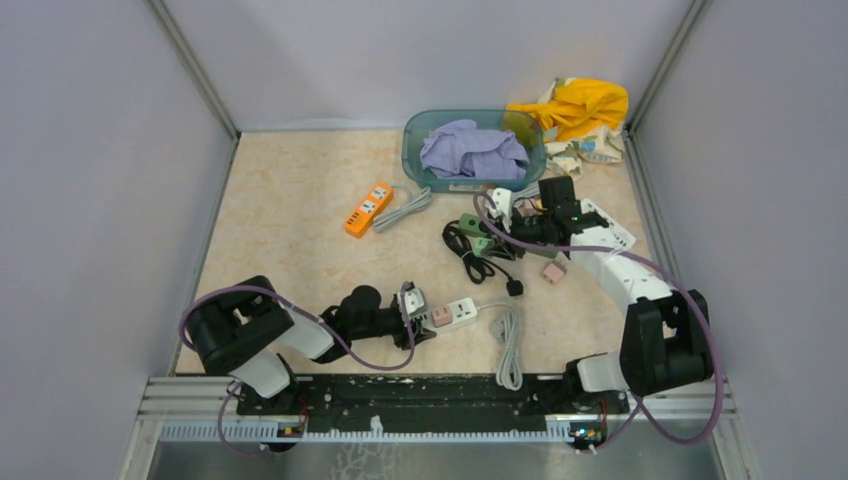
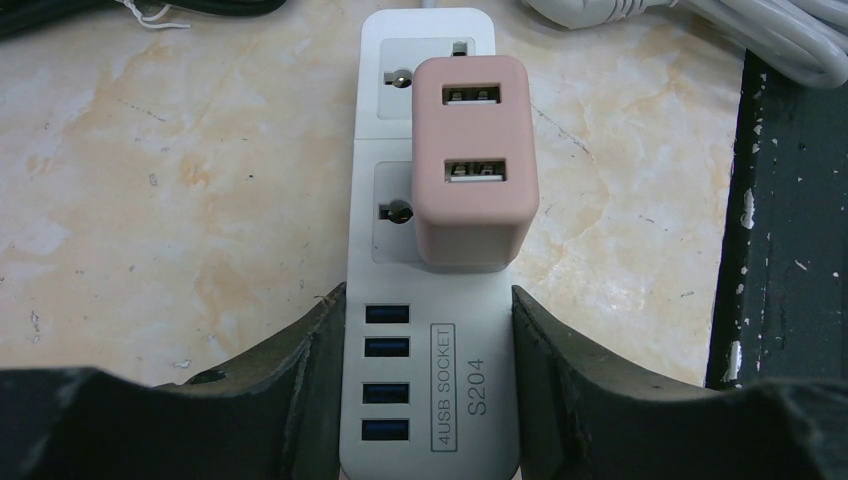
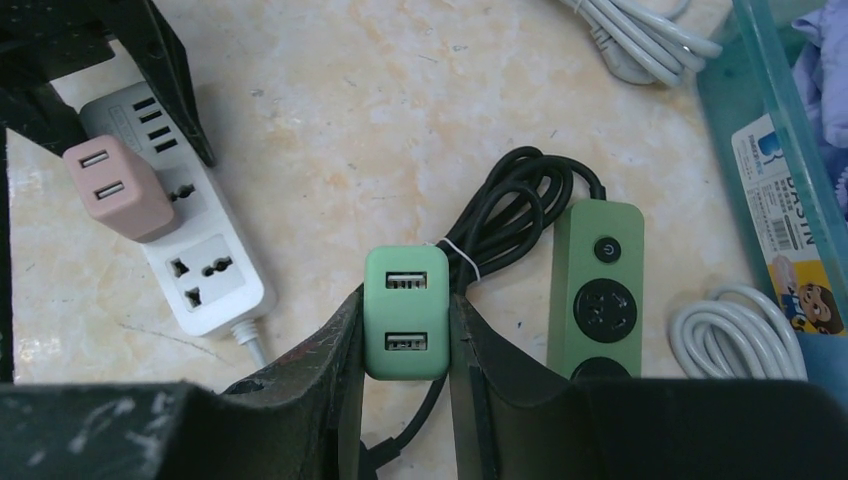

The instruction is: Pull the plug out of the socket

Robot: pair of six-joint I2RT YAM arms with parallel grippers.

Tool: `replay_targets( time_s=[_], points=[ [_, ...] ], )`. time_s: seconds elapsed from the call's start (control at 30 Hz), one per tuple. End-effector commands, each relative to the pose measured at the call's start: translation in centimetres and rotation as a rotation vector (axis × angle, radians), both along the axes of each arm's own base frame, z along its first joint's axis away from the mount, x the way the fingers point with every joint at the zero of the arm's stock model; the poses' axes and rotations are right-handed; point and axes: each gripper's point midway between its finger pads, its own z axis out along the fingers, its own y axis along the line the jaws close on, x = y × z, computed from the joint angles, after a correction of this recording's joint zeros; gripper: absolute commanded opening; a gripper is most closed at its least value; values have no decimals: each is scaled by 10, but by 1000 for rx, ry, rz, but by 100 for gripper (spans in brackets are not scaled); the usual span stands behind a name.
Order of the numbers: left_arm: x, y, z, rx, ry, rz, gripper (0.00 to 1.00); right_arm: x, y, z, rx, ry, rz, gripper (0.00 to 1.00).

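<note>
Left claw (image 2: 428, 310): black matte fingers (image 2: 300, 380) pressed on both long sides of the white power strip (image 2: 372, 250), pinching its USB end. The strip is glossy plastic with rounded corners and four blue USB ports in a column, printed "4USB SOCKET S204". The pink plug (image 2: 470, 165) is a smooth rounded block with two USB slots on its face. It is seated in the strip's nearer square socket and covers most of it.

Right claw (image 3: 405, 298): closed on the green plug (image 3: 405, 315), one finger on each flat side. The plug is the same block shape, mint, with two USB slots. Just beside it, not touching, lies the green strip (image 3: 597, 290), matte, with a power-symbol button and a round socket. The bundled black cord (image 3: 510, 215) loops between them. The green plug is lifted off the table.

Table (image 1: 290, 210) has a beige marble-look surface with fine scratches. A teal see-through basin (image 3: 765, 120) carries a sticker with a cartoon figure; its print is too skewed to read. A coiled white cable (image 3: 735, 335) lies near it.

An orange strip (image 1: 368, 208) sits mid-table. The far-left of the table is bare. A chipped black rail (image 2: 790, 220) runs close along one side of the white power strip. Grey walls close in three sides.
</note>
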Motion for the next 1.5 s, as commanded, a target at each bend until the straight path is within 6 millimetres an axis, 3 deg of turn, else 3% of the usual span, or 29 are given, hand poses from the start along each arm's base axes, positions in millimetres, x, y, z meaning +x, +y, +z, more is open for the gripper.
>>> replay_targets(
  time_s=[0.0,0.83,1.07,1.23,1.47],
  points=[
    [-7,-4,4,-14,25,-36,1,18,-6,4,4,-16,-68,0],
    [-8,-4,6,-19,24,-41,1,57,-40,-43,-145,112,-325,4],
    [-9,-4,7,-24,28,-38,1,68,-49,-55,-180,139,-414,39],
    [-9,-5,7,-27,27,-43,1,71,-51,-46,-172,105,-443,55],
    [-9,-6,8,-30,36,-42,1,68,-48,-18,-124,19,-417,60]
  ],
)
